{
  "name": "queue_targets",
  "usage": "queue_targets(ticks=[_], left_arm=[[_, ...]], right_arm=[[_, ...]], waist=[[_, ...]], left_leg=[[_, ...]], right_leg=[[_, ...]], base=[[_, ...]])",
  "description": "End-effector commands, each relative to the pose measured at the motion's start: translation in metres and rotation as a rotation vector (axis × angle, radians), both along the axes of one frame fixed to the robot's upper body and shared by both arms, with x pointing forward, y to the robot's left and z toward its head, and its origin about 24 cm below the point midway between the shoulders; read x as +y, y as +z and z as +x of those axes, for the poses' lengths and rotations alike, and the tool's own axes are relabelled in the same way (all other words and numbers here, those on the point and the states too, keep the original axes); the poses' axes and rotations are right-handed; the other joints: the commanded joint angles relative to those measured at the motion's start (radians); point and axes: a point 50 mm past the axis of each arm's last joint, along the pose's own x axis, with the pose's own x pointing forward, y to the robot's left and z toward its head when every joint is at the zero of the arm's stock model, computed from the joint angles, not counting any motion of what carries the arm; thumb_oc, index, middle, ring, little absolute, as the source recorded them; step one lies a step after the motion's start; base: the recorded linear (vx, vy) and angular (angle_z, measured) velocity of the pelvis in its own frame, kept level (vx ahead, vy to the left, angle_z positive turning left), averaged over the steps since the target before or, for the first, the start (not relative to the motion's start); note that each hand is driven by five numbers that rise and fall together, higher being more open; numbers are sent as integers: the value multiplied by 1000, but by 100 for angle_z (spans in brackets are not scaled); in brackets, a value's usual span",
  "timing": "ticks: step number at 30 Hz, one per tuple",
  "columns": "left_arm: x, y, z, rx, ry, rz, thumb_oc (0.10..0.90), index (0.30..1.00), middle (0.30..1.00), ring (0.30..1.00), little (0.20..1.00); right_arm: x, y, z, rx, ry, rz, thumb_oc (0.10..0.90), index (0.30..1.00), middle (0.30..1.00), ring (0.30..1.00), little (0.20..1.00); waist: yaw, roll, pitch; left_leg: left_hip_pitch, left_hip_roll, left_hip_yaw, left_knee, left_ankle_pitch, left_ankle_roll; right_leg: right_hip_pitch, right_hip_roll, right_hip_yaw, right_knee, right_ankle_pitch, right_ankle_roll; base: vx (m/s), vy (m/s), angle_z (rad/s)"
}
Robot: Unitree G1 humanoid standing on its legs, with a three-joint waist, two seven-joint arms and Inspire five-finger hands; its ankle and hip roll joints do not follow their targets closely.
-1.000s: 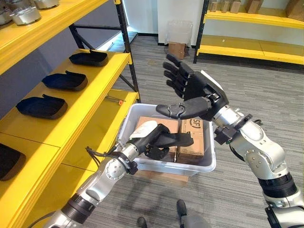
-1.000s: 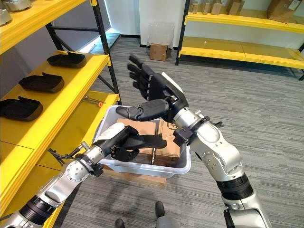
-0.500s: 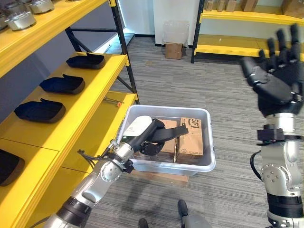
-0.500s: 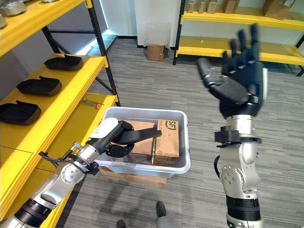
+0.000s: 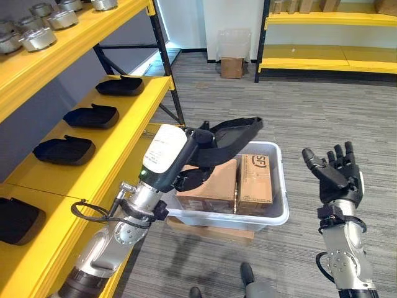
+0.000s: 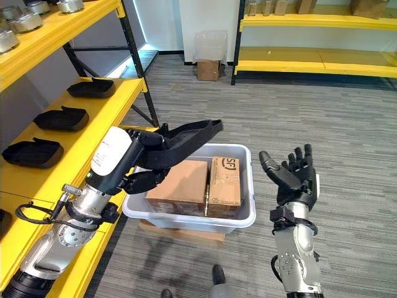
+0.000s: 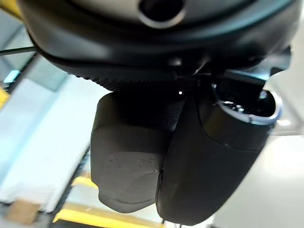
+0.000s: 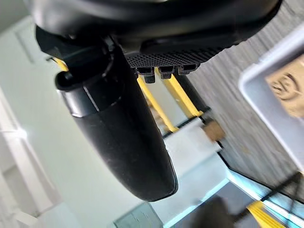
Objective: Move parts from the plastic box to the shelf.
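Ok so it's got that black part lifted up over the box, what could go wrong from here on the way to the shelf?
The left hand grips the black part at one end, so the long free end could sag or slip out and drop onto the cardboard boxes in the plastic box.

Swinging toward the shelf, the free end might clip the black upright post or bump the black parts already lying there.

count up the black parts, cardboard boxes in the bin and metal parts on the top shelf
black parts: 5 (4 on the yellow shelf at; 1 in the left hand)
cardboard boxes in the plastic box: 2 ()
metal parts on the top shelf, left eye view: at least 6 ( and others; some cut off at the edge)
total: at least 13
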Motion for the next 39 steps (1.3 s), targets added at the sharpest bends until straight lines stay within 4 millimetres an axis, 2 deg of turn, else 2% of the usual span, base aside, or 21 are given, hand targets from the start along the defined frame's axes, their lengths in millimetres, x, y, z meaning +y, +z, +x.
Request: queue_targets(ticks=[1, 4, 8, 9, 12, 13, 14, 15, 16, 18, 20, 24, 29, 30, 31, 32, 33, 34, 35, 36, 39], left_arm=[[-13, 61, -14, -338, -133, -43, 400, 300, 300, 300, 300], [-23, 67, -15, -375, -165, -42, 400, 300, 300, 300, 300], [-34, 75, -11, -409, -184, -24, 400, 300, 300, 300, 300], [-34, 72, -9, -415, -175, -11, 400, 300, 300, 300, 300], [-32, 76, -9, -439, -177, -28, 400, 300, 300, 300, 300], [-31, 80, -11, -493, -176, -50, 400, 300, 300, 300, 300], [-31, 82, -11, -509, -177, -54, 400, 300, 300, 300, 300], [-31, 87, -13, -556, -178, -66, 400, 300, 300, 300, 300], [-30, 89, -13, -572, -175, -76, 400, 300, 300, 300, 300], [-31, 90, -14, -599, -186, -84, 400, 300, 300, 300, 300], [-34, 91, -13, -616, -191, -82, 400, 300, 300, 300, 300], [-47, 88, -17, -655, -243, -86, 400, 300, 300, 300, 300], [-48, 90, -19, -766, -176, -99, 400, 300, 300, 300, 300], [-47, 93, -16, -782, -144, -88, 400, 300, 300, 300, 300], [-47, 94, -16, -787, -139, -87, 400, 300, 300, 300, 300], [-45, 95, -14, -814, -121, -79, 400, 300, 300, 300, 300], [-45, 95, -14, -816, -119, -79, 400, 300, 300, 300, 300], [-45, 97, -13, -843, -99, -77, 400, 300, 300, 300, 300], [-45, 97, -13, -846, -97, -79, 400, 300, 300, 300, 300], [-43, 98, -12, -855, -78, -91, 400, 300, 300, 300, 300], [-42, 97, -10, -861, -49, -97, 400, 300, 300, 300, 300]], right_arm=[[12, 57, 18, -288, 82, -65, 900, 1000, 1000, 1000, 1000], [26, 52, 24, -258, 152, -41, 900, 1000, 1000, 1000, 1000], [38, 48, 25, -250, 195, -12, 900, 1000, 1000, 1000, 1000], [43, 48, 23, -261, 224, -12, 900, 1000, 1000, 1000, 1000], [42, 51, 18, -272, 251, -20, 900, 1000, 1000, 1000, 1000], [45, 53, 17, -287, 280, -23, 900, 1000, 1000, 1000, 1000], [46, 53, 18, -287, 286, -31, 900, 1000, 1000, 1000, 1000], [48, 51, 20, -292, 323, -55, 900, 1000, 1000, 1000, 1000], [49, 48, 22, -278, 343, -65, 900, 1000, 1000, 1000, 1000], [50, 48, 25, -281, 346, -84, 900, 1000, 1000, 1000, 1000], [46, 45, 25, -279, 322, -71, 900, 1000, 1000, 1000, 1000], [32, 40, 13, -274, 257, -92, 900, 1000, 1000, 1000, 1000], [34, 39, 15, -272, 318, -87, 900, 1000, 1000, 1000, 1000], [38, 39, 16, -267, 330, -94, 900, 1000, 1000, 1000, 1000], [38, 39, 17, -268, 332, -94, 900, 1000, 1000, 1000, 1000], [41, 39, 19, -271, 347, -100, 900, 1000, 1000, 1000, 1000], [41, 40, 20, -274, 344, -102, 900, 1000, 1000, 1000, 1000], [40, 43, 22, -276, 344, -124, 900, 1000, 1000, 1000, 1000], [39, 43, 23, -279, 344, -125, 900, 1000, 1000, 1000, 1000], [34, 45, 22, -280, 348, -139, 900, 1000, 1000, 1000, 1000], [29, 46, 21, -276, 354, -151, 900, 1000, 1000, 1000, 1000]], waist=[[13, -21, -72], [22, -19, -76], [25, -16, -80], [25, -14, -78], [11, -29, -84], [2, -35, -77], [4, -35, -73], [1, -36, -63], [9, -38, -57], [12, -33, -40], [4, -32, -25], [-52, -37, -9], [-66, -59, -17], [-70, -56, -26], [-71, -56, -27], [-74, -53, -28], [-75, -53, -28], [-81, -47, -23], [-84, -47, -21], [-95, -39, -18], [-105, -29, -16]], left_leg=[[0, -39, -65, 82, -179, 71], [-5, -58, -87, 57, -169, 81], [-10, -73, -151, 18, -141, 94], [-23, -72, -206, -4, -109, 107], [-45, -99, -262, -1, -97, 121], [-61, -118, -310, 6, -85, 126], [-63, -124, -318, 8, -83, 127], [-71, -143, -345, 26, -83, 127], [-74, -155, -349, 42, -86, 127], [-83, -151, -356, 61, -82, 122], [-82, -138, -331, 62, -77, 104], [-59, -63, -93, 100, -91, 60], [-53, 13, -7, 212, -158, 47], [-42, 71, 15, 216, -147, 37], [-41, 82, 17, 217, -143, 33], [-38, 144, 28, 230, -110, 18], [-40, 151, 28, 233, -106, 15], [-43, 216, 46, 255, -67, -2], [-43, 226, 48, 258, -62, -5], [-41, 281, 69, 268, -22, -22], [-40, 329, 75, 262, 25, -42]], right_leg=[[-3, -108, 100, 4, 1, 100], [-38, -123, 121, -3, 42, 106], [-65, -84, 173, 34, 45, 96], [-94, 19, 206, 207, -19, 75], [-95, 132, 237, 303, -84, 56], [-123, 209, 251, 409, -115, 30], [-134, 220, 248, 423, -120, 25], [-120, 246, 251, 384, -171, -9], [-113, 250, 243, 372, -172, -18], [-102, 256, 228, 368, -199, -40], [-79, 252, 216, 337, -215, -47], [-12, 190, 133, 242, -223, -44], [-9, 106, 61, 269, -248, -50], [-27, 89, 38, 307, -273, -57], [-33, 87, 34, 319, -281, -60], [-55, 71, 18, 376, -316, -71], [-60, 69, 16, 388, -324, -74], [-80, 51, 4, 450, -362, -87], [-86, 47, 0, 465, -371, -90], [-108, 25, -16, 523, -401, -95], [-136, -1, -28, 587, -431, -97]], base=[[-84, 231, 10], [-70, 176, 9], [-82, 60, 20], [-125, 29, 51], [-156, -25, 87], [-209, -77, 95], [-217, -126, 123], [-107, -119, 140], [-137, -126, 135], [-156, -89, 45], [-120, -65, 45], [-103, 20, 93], [-114, 95, 86], [-90, 71, 45], [-132, 160, 47], [-65, 111, 37], [-100, 253, 37], [-56, 176, 41], [-99, 341, 56], [-63, 209, 55], [-57, 301, 66]])
